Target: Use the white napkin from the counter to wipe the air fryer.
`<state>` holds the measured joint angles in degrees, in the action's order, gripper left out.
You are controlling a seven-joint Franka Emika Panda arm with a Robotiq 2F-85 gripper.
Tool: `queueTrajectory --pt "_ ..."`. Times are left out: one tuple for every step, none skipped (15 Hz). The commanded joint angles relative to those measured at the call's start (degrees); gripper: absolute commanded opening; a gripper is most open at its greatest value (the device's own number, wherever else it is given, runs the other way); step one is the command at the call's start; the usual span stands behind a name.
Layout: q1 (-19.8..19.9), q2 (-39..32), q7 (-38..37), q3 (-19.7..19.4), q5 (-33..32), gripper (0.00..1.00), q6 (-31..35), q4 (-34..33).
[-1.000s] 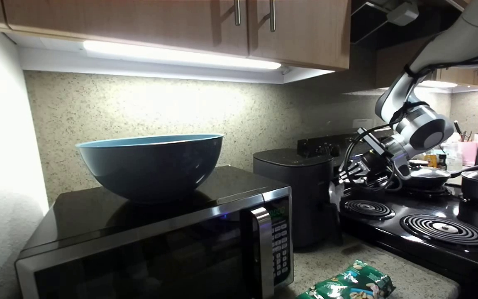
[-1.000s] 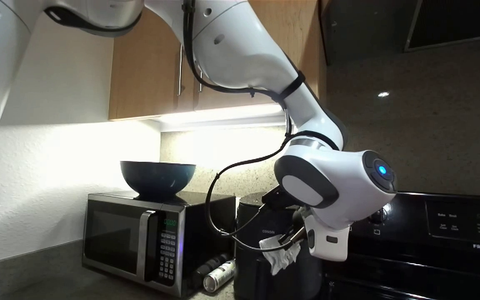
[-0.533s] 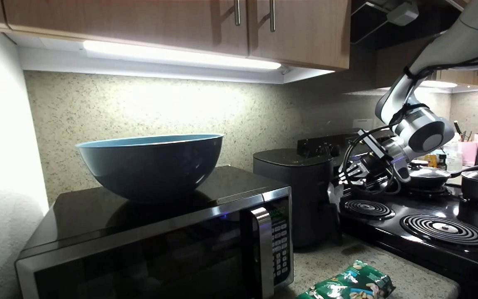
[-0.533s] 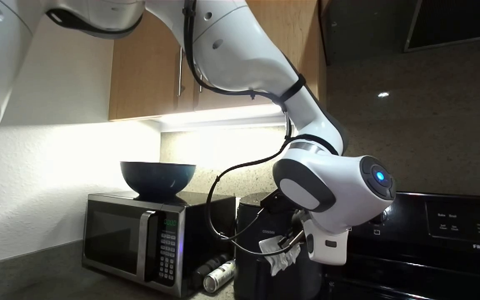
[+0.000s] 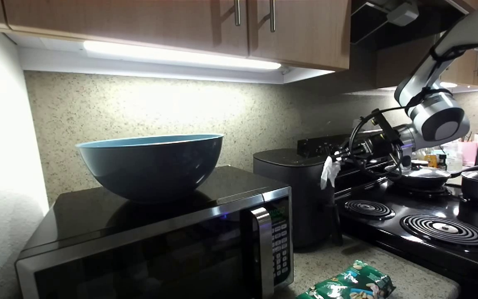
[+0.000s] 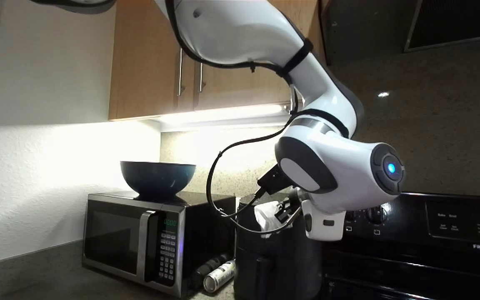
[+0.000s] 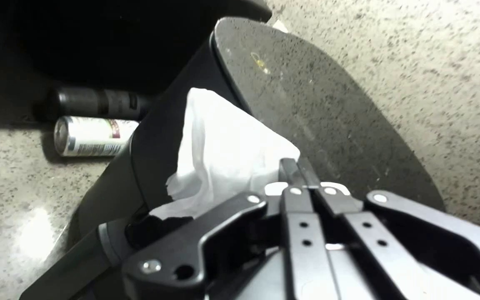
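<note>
My gripper [image 7: 297, 168] is shut on the white napkin [image 7: 227, 146], which hangs out to one side of the fingertips in the wrist view. Behind it stands the black air fryer [image 7: 319, 108], with small yellowish and pale marks on its lid. Both exterior views have the napkin [image 5: 329, 172] at the upper front of the air fryer [image 5: 293, 199], just below lid height; whether it touches cannot be told. The air fryer's handle [image 6: 263, 273] lies lower down. Speckled counter [image 7: 11, 179] shows beneath the appliance.
A microwave [image 5: 152, 249] bearing a large blue bowl [image 5: 152, 170] stands beside the air fryer. A white can [image 7: 94, 135] and a darker one [image 7: 98, 102] lie between them. There is a green packet [image 5: 355, 284] in front, and a stovetop with coil burners [image 5: 446, 228] alongside.
Over the last half second the arm has risen, lifting the napkin from around handle height to near the lid. The gripper now points more level. Before that it hardly moved.
</note>
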<state>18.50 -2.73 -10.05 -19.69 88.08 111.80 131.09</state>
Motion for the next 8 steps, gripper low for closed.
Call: queueTrajectory --pt "0.6 4.5 2.8 -0.2 2.1 0.00 -4.4 2.4" --pt "0.6 4.7 2.2 -0.2 1.4 0.00 -5.0 2.2" --pt "0.5 5.0 1.3 -0.1 0.3 0.00 -4.5 2.1" --pt "0.2 5.1 -0.4 0.2 -1.9 0.00 -1.8 2.1" --pt "0.1 5.1 -1.3 0.4 -4.9 0.00 1.8 2.2" --pt "0.0 4.8 -2.2 0.5 -7.6 0.00 4.7 2.3" --pt "-0.1 4.2 -2.8 0.6 -9.7 0.00 7.4 2.6" --pt "-0.2 3.8 -3.7 0.7 -11.8 0.00 10.2 3.0"
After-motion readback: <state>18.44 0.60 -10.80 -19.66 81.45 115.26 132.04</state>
